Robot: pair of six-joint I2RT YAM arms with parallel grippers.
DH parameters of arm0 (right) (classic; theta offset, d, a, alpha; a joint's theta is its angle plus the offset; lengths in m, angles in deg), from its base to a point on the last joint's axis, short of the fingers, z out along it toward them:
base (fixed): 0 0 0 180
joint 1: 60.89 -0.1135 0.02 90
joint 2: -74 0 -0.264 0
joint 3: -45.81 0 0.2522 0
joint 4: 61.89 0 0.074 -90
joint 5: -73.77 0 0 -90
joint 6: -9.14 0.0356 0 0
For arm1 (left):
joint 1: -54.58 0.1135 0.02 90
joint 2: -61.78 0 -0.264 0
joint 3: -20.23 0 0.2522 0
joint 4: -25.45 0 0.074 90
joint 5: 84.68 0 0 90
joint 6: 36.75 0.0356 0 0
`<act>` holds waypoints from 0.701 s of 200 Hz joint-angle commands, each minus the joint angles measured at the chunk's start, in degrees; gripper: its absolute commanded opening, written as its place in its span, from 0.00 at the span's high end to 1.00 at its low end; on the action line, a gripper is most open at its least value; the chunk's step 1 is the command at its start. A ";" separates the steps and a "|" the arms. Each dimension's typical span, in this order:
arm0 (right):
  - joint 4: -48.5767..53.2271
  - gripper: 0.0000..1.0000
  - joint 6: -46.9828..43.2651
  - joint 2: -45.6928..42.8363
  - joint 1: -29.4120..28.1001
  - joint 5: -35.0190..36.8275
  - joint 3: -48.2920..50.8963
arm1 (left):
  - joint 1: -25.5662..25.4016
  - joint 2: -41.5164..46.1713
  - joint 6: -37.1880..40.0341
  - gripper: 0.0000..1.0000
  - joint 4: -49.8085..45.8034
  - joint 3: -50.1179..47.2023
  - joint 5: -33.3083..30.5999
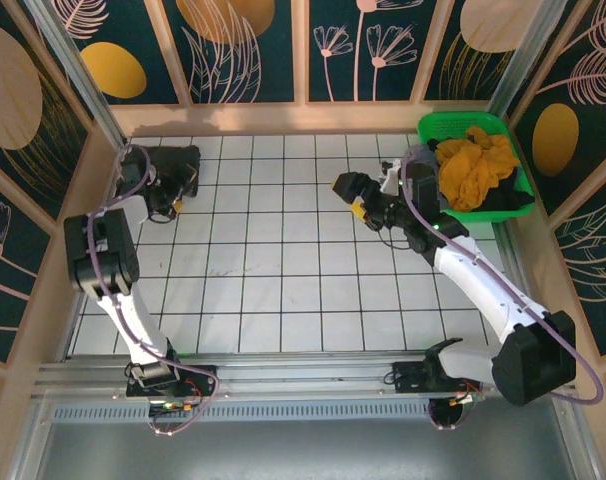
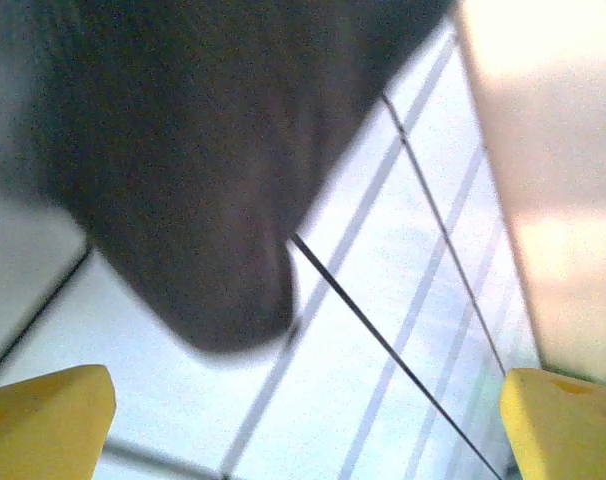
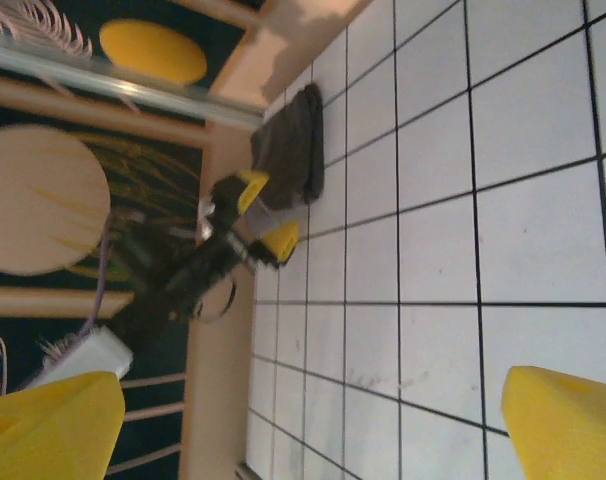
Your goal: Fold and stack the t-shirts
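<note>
Looks to be the gap between one shirt and the next. Finds the dark charcoal-grey t-shirt (image 1: 175,158) already folded into a compact, soft-edged rectangle in the far-left corner of the tiled worktop (image 1: 283,290), close to the wooden border (image 1: 273,118). Places the left claw (image 1: 171,198) just beside that bundle, yellow fingertips (image 2: 43,420) spread wide with nothing between them, and from its own wrist view sees matte, slightly fuzzy dark cloth close ahead over glossy white tiles. Puts the right claw (image 1: 349,198) above bare tiles right of centre, near the green basket (image 1: 430,128), likewise spread wide and carrying nothing. Counts, inside that rigid plastic basket at the far-right corner, a mustard-yellow t-shirt (image 1: 475,165) crumpled in a loose heap on top of black cloth (image 1: 503,203), probably another shirt, though too bunched to tell. Judges one fold done and the stack barely begun. Calls next for a reach into the basket, most likely by the right claw as the closer one: pinching a single layer of the limp yellow knit, lifting it free of the rim without dragging the black piece along, then spreading it flat on the open tiles for folding. Expects floppy, clingy fabric, prone to bunching.
</note>
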State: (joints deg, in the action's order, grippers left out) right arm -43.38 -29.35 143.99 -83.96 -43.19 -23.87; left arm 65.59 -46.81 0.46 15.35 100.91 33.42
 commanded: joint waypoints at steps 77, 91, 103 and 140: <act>14.80 0.01 -12.91 -10.87 13.69 33.59 1.00 | -7.10 51.96 1.23 0.01 -10.81 -29.77 -35.95; 6.65 0.01 -17.02 -11.01 13.92 39.64 7.51 | -7.23 57.27 9.21 0.01 -2.38 -36.67 -38.39; -4.56 0.01 -22.14 -12.17 13.87 43.75 15.86 | -7.31 61.24 19.07 0.01 7.80 -42.94 -37.38; -26.97 0.01 -35.95 -8.11 13.75 56.23 30.84 | -7.32 62.56 34.37 0.01 24.37 -53.96 -44.93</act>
State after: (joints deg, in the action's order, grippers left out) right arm -52.98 -52.94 132.93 -70.62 1.81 2.36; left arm 58.53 16.66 20.63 22.60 51.86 -4.70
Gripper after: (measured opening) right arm 0.989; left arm 0.987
